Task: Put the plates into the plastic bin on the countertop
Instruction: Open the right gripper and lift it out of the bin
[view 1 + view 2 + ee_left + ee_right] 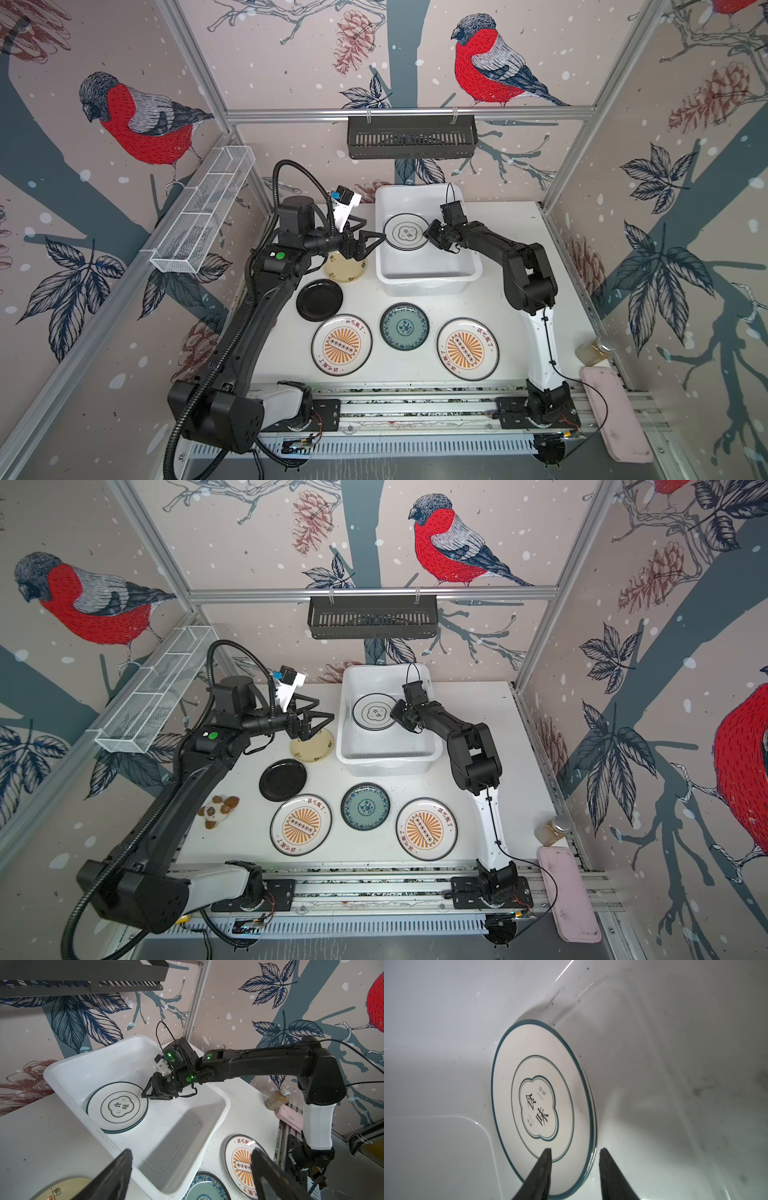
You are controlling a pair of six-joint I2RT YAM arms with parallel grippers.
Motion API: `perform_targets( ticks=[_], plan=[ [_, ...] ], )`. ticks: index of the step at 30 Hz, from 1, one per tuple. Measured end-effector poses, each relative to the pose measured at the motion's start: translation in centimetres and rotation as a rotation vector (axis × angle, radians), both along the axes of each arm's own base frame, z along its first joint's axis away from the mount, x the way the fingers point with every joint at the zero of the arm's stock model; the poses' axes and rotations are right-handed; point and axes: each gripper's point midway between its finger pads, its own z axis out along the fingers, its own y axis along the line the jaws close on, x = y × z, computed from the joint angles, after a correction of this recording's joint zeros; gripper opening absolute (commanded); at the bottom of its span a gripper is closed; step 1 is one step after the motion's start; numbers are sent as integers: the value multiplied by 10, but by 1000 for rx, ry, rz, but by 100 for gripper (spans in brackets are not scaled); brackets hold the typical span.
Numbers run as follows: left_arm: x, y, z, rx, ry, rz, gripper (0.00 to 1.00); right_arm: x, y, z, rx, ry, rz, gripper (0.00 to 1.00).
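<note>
- Two quatrefoil plates [117,1106] lie stacked in the bin [428,284].
- Right tool [575,1149]: jaws parted astride the top plate's rim, gripping nothing.
- Left tool [191,1150]: wide open, empty, above yellow plate [347,270].
- Five other plates [404,326] lie on worktop [399,372].

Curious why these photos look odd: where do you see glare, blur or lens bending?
In both top views aluminium frame posts lean outward, wide-lens bending; right wrist view: glare streaks the wall of the white rectangular plastic bin; left wrist view: black fingers of the left gripper look soft, unfocused.
</note>
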Motion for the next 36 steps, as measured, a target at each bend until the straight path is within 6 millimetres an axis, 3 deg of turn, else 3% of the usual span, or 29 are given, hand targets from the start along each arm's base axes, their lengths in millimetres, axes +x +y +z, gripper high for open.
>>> perform_targets(
  ticks=[9,17,25,30,36],
  plan=[
    [-2,-1,2,-3,-5,-11,89,7,-3,66,-12,-139,5,41],
    [-9,0,4,25,-38,-28,97,-19,-1,115,-38,-248,40,42],
    [-14,5,-9,70,-40,-19,97,-75,-16,171,-141,-446,75,46],
    [-15,6,-15,75,-28,-17,97,-115,-48,193,-221,-547,54,50],
    [-16,6,-16,77,-26,-15,97,-158,-85,211,-298,-648,23,61]
  ],
)
